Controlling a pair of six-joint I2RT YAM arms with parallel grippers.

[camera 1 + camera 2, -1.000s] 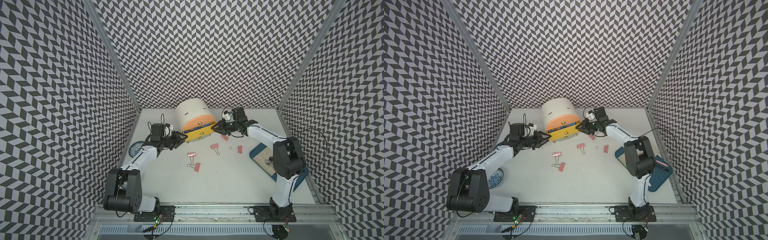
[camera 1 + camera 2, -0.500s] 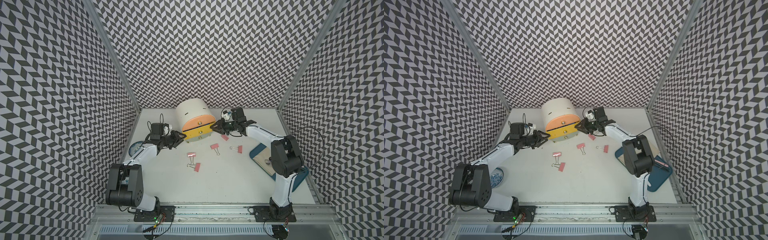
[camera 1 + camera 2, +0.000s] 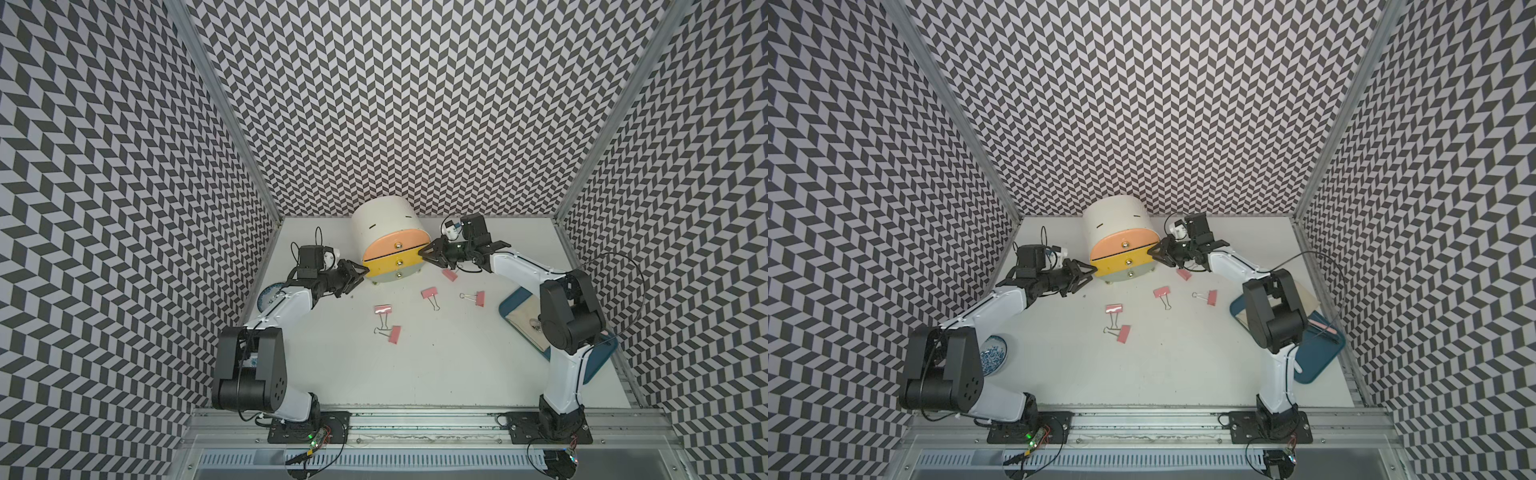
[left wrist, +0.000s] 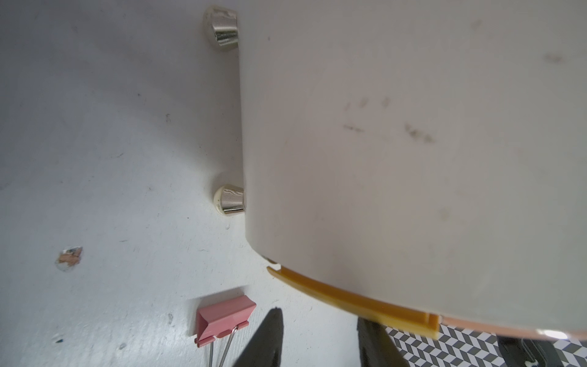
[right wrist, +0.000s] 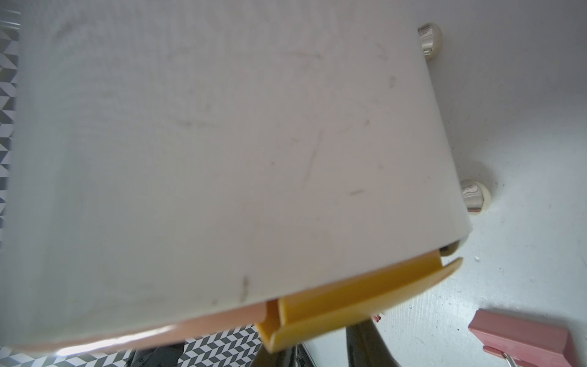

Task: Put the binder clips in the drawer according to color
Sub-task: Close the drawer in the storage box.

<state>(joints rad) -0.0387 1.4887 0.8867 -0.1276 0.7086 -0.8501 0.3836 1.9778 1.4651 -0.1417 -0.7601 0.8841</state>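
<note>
A cream drawer cabinet stands at the back with peach, yellow and grey drawer fronts. The yellow drawer sticks out slightly. My left gripper is open, its tips at the yellow front's left end. At the right end is my right gripper, jaws apart and tips hidden under the drawer front. Several pink binder clips lie on the table before the cabinet. One clip is beside the left fingers and another lies near the right ones.
A blue tray holding a wooden board lies at the right under the right arm. A small bowl with bluish bits sits at the left beside the left arm. Patterned walls close in on three sides. The cabinet rests on small metal feet.
Both arms have shifted only slightly. The grippers stay at the two ends of the yellow drawer front with the same jaw gaps. The clips have not moved.
</note>
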